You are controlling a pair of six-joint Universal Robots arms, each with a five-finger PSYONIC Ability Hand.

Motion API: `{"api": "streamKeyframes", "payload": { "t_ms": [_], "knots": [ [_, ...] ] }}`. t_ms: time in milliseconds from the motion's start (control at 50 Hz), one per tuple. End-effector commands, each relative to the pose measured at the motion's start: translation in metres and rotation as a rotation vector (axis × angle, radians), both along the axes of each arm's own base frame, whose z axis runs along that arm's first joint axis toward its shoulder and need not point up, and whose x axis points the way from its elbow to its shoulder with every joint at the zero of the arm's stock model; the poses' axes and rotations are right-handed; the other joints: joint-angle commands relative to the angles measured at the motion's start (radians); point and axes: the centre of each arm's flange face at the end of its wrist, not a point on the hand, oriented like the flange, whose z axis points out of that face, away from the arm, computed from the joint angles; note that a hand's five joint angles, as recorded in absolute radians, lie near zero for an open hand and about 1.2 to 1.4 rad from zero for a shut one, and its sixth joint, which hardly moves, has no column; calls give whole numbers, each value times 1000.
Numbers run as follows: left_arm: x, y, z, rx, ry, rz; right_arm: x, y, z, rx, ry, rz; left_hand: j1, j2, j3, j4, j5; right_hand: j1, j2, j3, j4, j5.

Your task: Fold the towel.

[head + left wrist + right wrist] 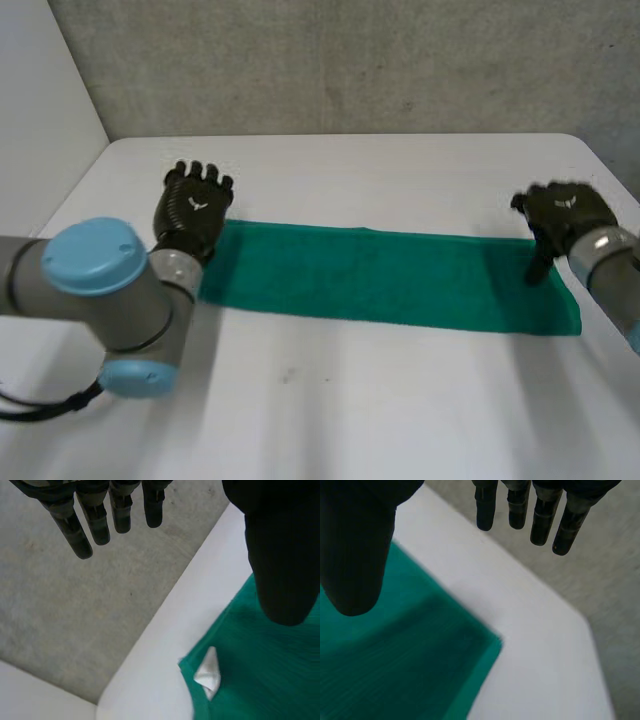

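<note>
- Green towel (pixel 390 280) lies flat on the white counter (pixel 350 400), about mid-depth, as one long narrow strip.
- Room: grey concrete wall (pixel 350 60) behind the counter's far edge; white panel (pixel 40 90) along the left side.
- Long axis runs side to side, from the left arm's side to the right arm's. It's slightly skewed: the right end sits a bit nearer the robot than the left end.
- Left hand (pixel 192 212) is at the towel's left short end, by the far corner. Fingers (pixel 100 520) are straight & spread, w/ the thumb apart above the cloth; no grip on anything.
- White tag (pixel 207 672) lies on the green at the towel corner, just beyond the left thumb.
- Right hand (pixel 560 215) is at the right short end, by the far corner. Fingers (pixel 540 517) are straight, w/ the thumb hanging over the cloth; no grip. Can't tell if the thumb tip touches.
- Edges: both long edges look straight and the corners look square.
- Open room: wide bare counter betw. the towel's near edge & the robot, and a narrower bare band betw. its far edge & the wall.
- The towel's right end is close to the counter's right edge. The left end has more bare counter beside it.
</note>
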Motion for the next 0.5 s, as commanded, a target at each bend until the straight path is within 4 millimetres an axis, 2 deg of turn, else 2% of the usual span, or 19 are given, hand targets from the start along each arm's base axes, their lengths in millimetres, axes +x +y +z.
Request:
{"api": "streamKeyframes", "payload": {
  "t_ms": [20, 80, 160, 220, 240, 260, 280, 300, 380, 440, 460, 500],
  "knots": [
    [17, 26, 0, 121, 203, 7, -23, 14, -33, 155, -16, -12, 13, 0, -9, 2, -18, 44, 29, 37, 17, 3],
    [18, 28, -3, 137, 221, 7, -32, 7, -41, 154, -16, -37, 19, 6, -4, 8, -12, 108, 93, 102, 82, 68],
    [17, 30, -3, 138, 215, 3, -43, -6, -72, 185, -1, -73, 19, 6, -4, 8, -12, 328, 313, 321, 301, 288],
    [16, 30, -3, 138, 215, 1, -47, -11, -78, 194, -1, -86, 19, 6, -4, 8, -12, 457, 442, 451, 430, 417],
    [17, 30, -4, 139, 215, 3, -51, -14, -78, 189, -1, -95, 19, 6, -4, 8, -12, 688, 673, 681, 661, 647],
    [18, 29, -4, 140, 214, 6, -51, -14, -78, 189, -1, -95, 19, 6, -4, 8, -12, 690, 675, 683, 663, 649],
    [17, 30, -5, 141, 213, 5, -53, -15, -78, 187, -1, -99, 16, 3, -6, 5, -15, 824, 809, 817, 797, 783],
    [17, 30, -5, 142, 215, 5, -57, -18, -77, 180, 3, -111, 16, 3, -6, 5, -15, 1187, 1172, 1181, 1160, 1147],
    [17, 31, -5, 142, 215, 3, -69, -28, -75, 147, 40, -144, 16, 3, -6, 5, -15, 1191, 1176, 1184, 1164, 1150],
    [19, 30, -4, 142, 213, 11, -89, -38, -67, 93, 113, -214, 16, 3, -6, 5, -15, 1191, 1176, 1184, 1164, 1150],
    [19, 30, -5, 144, 214, 13, -95, -41, -63, 71, 138, -237, 16, 3, -6, 5, -15, 1191, 1176, 1184, 1164, 1150],
    [20, 32, -5, 147, 214, 13, -112, -51, -42, -20, 226, -293, 16, 3, -6, 5, -15, 1191, 1176, 1184, 1164, 1150]
  ]
}}
